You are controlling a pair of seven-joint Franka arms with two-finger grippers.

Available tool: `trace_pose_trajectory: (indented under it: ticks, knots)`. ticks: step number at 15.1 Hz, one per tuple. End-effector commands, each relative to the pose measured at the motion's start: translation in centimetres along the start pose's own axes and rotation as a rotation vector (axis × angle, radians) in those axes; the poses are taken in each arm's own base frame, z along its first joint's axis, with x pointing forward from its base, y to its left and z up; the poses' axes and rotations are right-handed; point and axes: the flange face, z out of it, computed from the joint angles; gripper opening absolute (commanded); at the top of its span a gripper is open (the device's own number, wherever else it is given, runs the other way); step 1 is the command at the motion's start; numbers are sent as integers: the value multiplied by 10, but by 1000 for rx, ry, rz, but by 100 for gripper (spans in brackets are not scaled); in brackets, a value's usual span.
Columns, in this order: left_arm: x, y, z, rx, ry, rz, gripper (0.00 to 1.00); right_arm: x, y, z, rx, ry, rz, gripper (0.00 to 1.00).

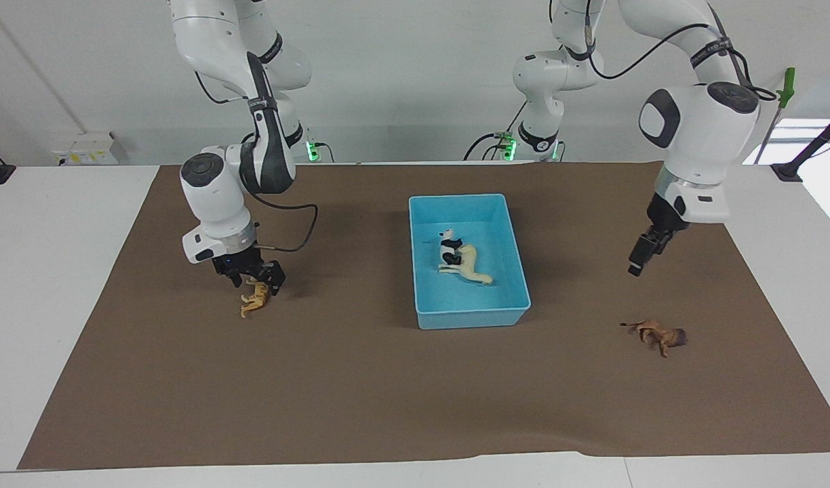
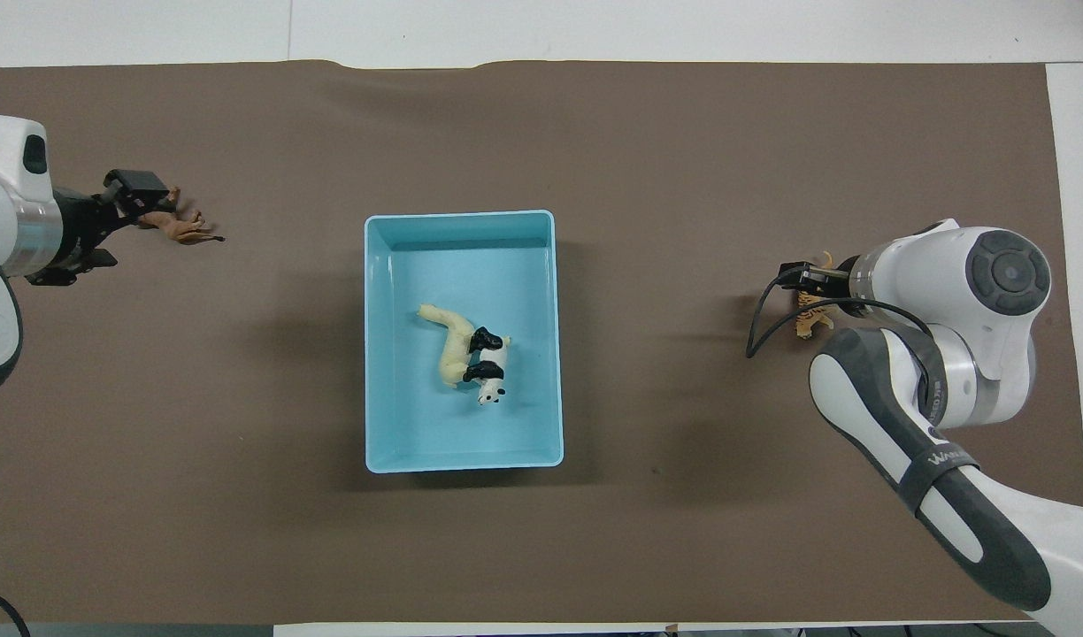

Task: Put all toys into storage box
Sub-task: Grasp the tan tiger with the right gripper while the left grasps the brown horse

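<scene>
In the one blue storage box (image 1: 517, 261) at the middle of the surface (image 1: 361, 393) lie two toys, a cream horse (image 1: 470, 266) and a panda (image 1: 449, 247), touching. Two more lie outside: a tiger (image 1: 254, 300) under the right end effector (image 1: 252, 278), whose fingers are spread, and a lion (image 1: 661, 334) near the raised left end effector (image 1: 637, 261), fingers spread

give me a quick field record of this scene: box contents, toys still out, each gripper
in storage box: horse and panda, touching
on mat: tiger toward right arm's end; lion toward left arm's end
right gripper: open, low over the tiger, grip not visible
left gripper: raised above the mat near the lion, holding nothing
toys left to store: two
</scene>
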Motion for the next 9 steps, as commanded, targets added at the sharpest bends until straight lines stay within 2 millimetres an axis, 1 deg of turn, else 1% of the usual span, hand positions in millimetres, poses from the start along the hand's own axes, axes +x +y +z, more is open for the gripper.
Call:
trace_pose_trajectory:
  ticks: [1, 2, 3, 4, 5, 6, 7, 8, 9]
  knots:
    - [20, -7, 43, -33, 56, -25, 100, -3, 4, 7, 12, 24, -9, 100]
    - [24, -10, 44, -25, 73, 15, 100, -3, 2, 14, 15, 30, -7, 100]
    - [31, -17, 53, -9, 97, 78, 100, -3, 1, 18, 16, 29, -7, 100]
    - [42, -28, 62, -18, 134, 80, 100, -3, 1, 21, 16, 28, -7, 100]
    - [47, -30, 70, -33, 160, 77, 100, -3, 2, 22, 15, 27, -4, 100]
    - [51, -30, 81, -39, 166, 74, 100, -3, 5, 29, 14, 24, -2, 100]
    - [57, -28, 91, -43, 163, 65, 100, -1, 9, 37, 17, 34, 4, 97]
    - [61, -26, 103, -41, 153, 55, 100, 0, 9, 38, 19, 38, 7, 84]
    - [61, -28, 114, -39, 141, 19, 100, 0, 6, 37, 20, 33, 19, 60]
